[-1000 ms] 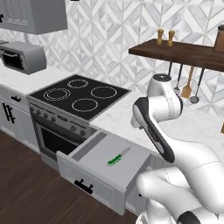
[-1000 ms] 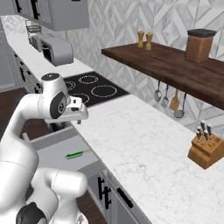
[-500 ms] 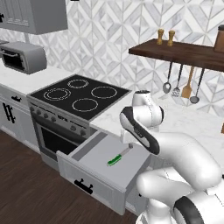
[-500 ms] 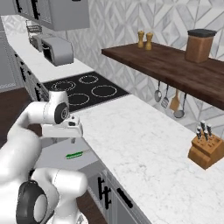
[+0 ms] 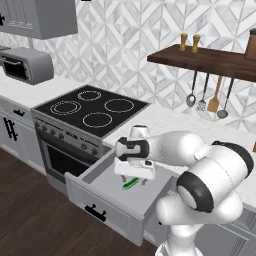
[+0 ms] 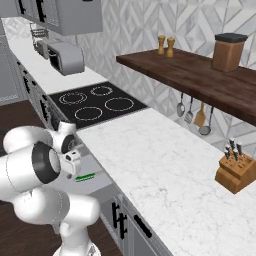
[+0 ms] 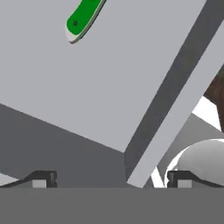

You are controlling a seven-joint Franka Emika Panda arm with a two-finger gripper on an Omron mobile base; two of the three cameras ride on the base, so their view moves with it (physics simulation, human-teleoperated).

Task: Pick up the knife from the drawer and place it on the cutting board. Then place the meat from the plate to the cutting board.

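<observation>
no readable text anywhere, no labels, no brand names, no numbers, no signs on anything in these shots

Green-handled knife point(image 5: 131, 183) flat on floor of open light-grey drawer point(image 5: 100, 205); blade hidden

The knife point(image 7: 84, 18) ran off the hand view's top edge, handle end alone showing. From the left base view, the hand covered the knife's blade end. The drawer point(image 5: 100, 205) front was clear of the arm at its right end.
</observation>
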